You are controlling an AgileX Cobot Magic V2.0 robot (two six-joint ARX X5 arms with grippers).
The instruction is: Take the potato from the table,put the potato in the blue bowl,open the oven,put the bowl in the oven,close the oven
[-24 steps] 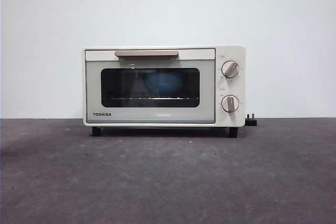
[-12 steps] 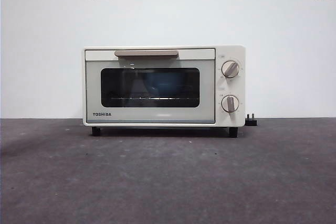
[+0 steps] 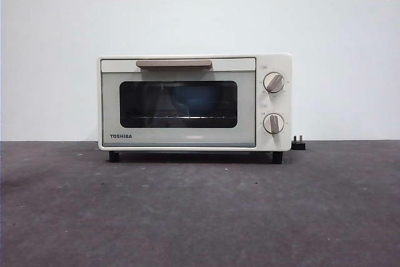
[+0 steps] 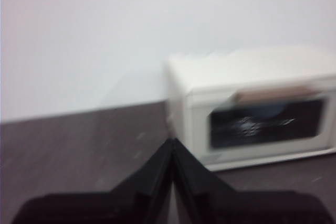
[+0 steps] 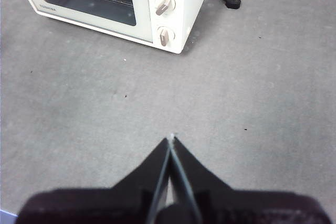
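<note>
Front view shows the oven [image 3: 195, 102] door shut with something blue behind the glass, both grippers [image 4: 172, 142] [image 5: 171, 139] pinched together holding nothing, so I'd just keep clear.

Behind the dark glass of the oven [image 3: 195, 102] only a dim blue shape is made out; the left wrist view is blurred.

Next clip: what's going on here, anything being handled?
Nothing is held. The oven stands on the table with its door shut, and something blue shows dimly through the glass, likely the blue bowl. The left gripper and right gripper are both shut, empty, away from the oven.
</note>
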